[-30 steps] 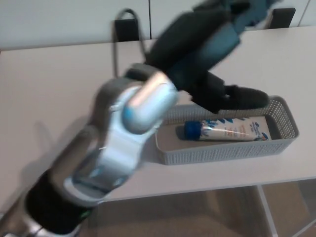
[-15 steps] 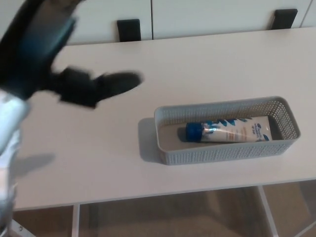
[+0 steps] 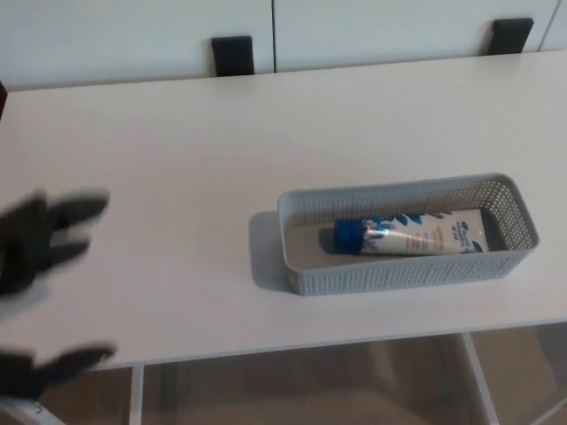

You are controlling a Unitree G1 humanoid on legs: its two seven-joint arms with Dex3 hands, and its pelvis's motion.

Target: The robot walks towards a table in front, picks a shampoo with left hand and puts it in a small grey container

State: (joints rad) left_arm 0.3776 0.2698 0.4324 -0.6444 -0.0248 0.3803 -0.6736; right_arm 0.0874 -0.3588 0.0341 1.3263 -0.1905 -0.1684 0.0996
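Nearest, at the picture's left edge: the robot's black left hand [image 3: 31, 248], blurred, is hovering over the front of the table with thumb and fingers spread apart and gripping nothing; the right hand is not showing anywhere. Next: the pale, smooth-topped rectangular table [image 3: 177, 150] is carrying a single item right of centre. That item: a small grey perforated plastic container [image 3: 399, 276], long and shallow, is sitting near the front edge, well apart from the left hand. Inside it: a white shampoo tube [image 3: 425, 234] with a blue screw cap [image 3: 348, 234] is lying flat on the container's floor, cap pointing toward the robot's left. Task status, as judged from this: the shampoo tube is already resting in the container and the hand is empty, so the placing appears done, with nothing obvious remaining. Labelling: blue printing is running along the tube, but it is too blurred to read, and no brand is legible. Farthest: two black blocks [image 3: 232, 55] are standing at the table's back edge, before white panels [image 3: 133, 35]
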